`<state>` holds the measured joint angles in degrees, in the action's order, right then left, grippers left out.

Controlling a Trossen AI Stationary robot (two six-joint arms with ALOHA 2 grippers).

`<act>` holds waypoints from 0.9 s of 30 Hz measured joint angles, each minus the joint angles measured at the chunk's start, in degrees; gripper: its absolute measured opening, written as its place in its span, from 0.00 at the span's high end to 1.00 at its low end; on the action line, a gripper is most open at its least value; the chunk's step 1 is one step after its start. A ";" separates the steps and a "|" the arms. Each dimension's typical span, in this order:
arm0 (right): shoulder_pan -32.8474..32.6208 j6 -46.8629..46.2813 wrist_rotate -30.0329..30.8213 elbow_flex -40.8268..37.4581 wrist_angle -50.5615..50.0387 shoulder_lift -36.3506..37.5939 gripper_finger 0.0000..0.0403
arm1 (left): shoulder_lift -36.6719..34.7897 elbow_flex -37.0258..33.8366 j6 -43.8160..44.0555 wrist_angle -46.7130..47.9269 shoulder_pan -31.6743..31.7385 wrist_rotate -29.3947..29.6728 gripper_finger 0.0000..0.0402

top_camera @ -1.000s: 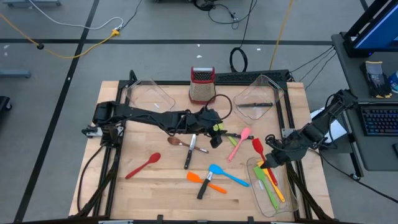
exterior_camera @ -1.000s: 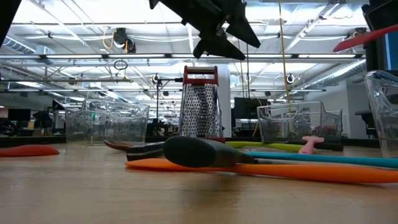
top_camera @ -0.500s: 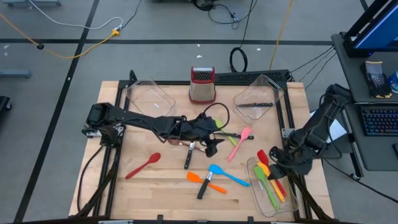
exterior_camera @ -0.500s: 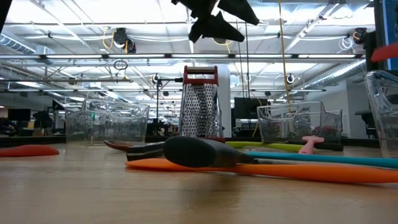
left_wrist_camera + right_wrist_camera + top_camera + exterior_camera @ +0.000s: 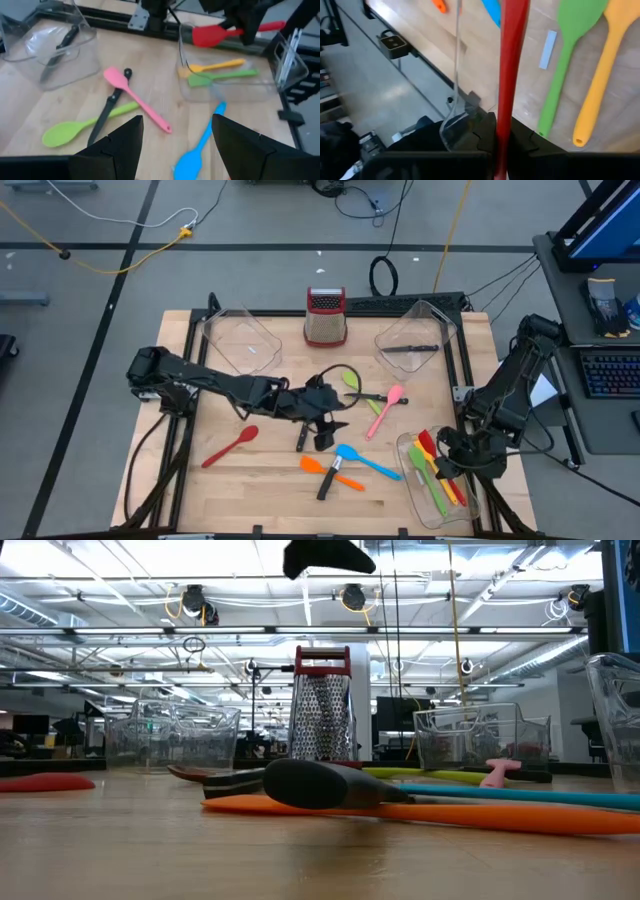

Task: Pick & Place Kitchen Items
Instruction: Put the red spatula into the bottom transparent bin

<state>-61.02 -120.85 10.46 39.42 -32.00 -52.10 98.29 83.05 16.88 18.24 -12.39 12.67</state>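
The right gripper (image 5: 447, 463), clenched on the red spatula (image 5: 220, 34), holds it over the clear bin (image 5: 418, 500) already containing green and yellow spatulas, likely to drop it in, while the left gripper (image 5: 322, 430) hovers spread above the loose utensils.

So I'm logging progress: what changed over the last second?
The right gripper, shut on the red spatula, carried it toward the table's front edge, over the front right bin. The open left gripper also drew toward the front. Utensils on the table stayed put.
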 joint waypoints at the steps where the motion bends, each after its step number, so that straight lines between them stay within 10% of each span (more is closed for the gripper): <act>1: -0.02 -0.01 0.00 0.02 -0.02 -0.42 0.98 | -0.48 -0.93 0.07 -0.06 -0.44 0.39 0.40; 17: 0.78 -2.33 -1.92 0.06 -1.66 -4.32 0.98 | -19.38 -29.63 10.69 -15.50 -7.10 7.04 0.40; 27: 2.09 -2.96 -6.27 0.06 -0.42 -9.13 0.98 | -22.30 -35.90 17.65 -17.29 -12.28 10.83 0.40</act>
<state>-58.93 -123.81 4.19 39.48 -32.42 -61.23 75.99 47.15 34.54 0.95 -24.67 23.50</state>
